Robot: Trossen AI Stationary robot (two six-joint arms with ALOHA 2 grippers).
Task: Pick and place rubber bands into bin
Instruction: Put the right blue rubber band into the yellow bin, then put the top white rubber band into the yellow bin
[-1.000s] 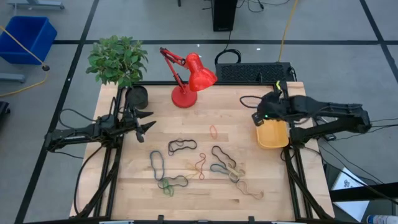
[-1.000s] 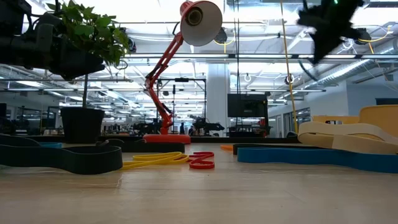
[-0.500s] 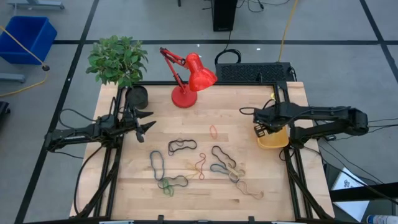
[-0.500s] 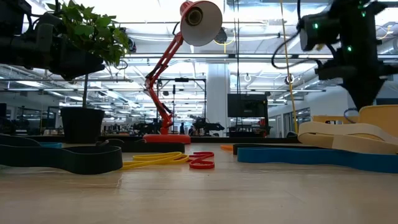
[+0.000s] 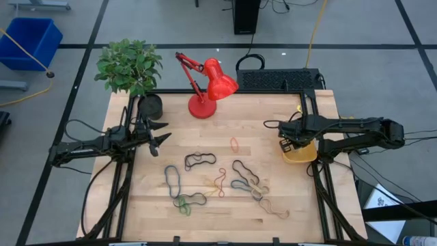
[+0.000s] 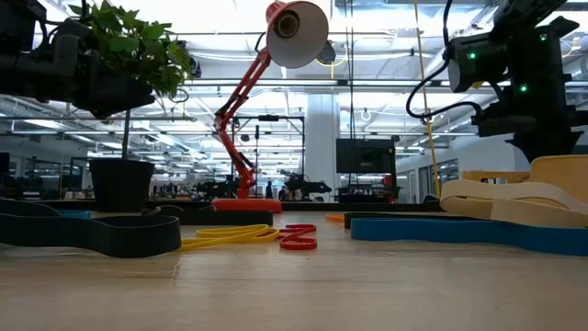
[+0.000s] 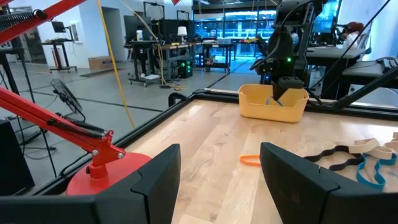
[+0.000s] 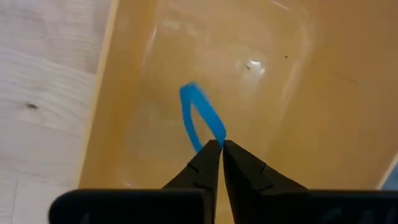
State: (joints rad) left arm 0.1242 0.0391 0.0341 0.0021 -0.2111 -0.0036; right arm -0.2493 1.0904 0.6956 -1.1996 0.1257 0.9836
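Observation:
My right gripper (image 8: 216, 149) points down into the yellow bin (image 5: 302, 154) at the table's right edge, shut on a blue rubber band (image 8: 200, 119). The left wrist view shows the bin (image 7: 255, 107) with the right gripper (image 7: 280, 94) in it. Several more rubber bands (image 5: 205, 179) lie flat mid-table, and an orange one (image 5: 234, 144) lies apart toward the bin. My left gripper (image 5: 162, 134) waits open and level at the table's left side. My right gripper pinches one end of the blue band's loop (image 8: 214, 138) between its two fingertips, coming from above and pointing down. The rest of the loop hangs below the fingers inside the bin. Whether it touches the bin's floor I cannot tell.
A red desk lamp (image 5: 206, 85) and a potted plant (image 5: 130, 67) stand at the table's far edge. A blue crate (image 5: 31, 41) sits on the floor at the far left. Bare wood lies between the bands and the bin.
My right gripper has come down from high above the table into the bin and has tipped from slanting to pointing straight down.

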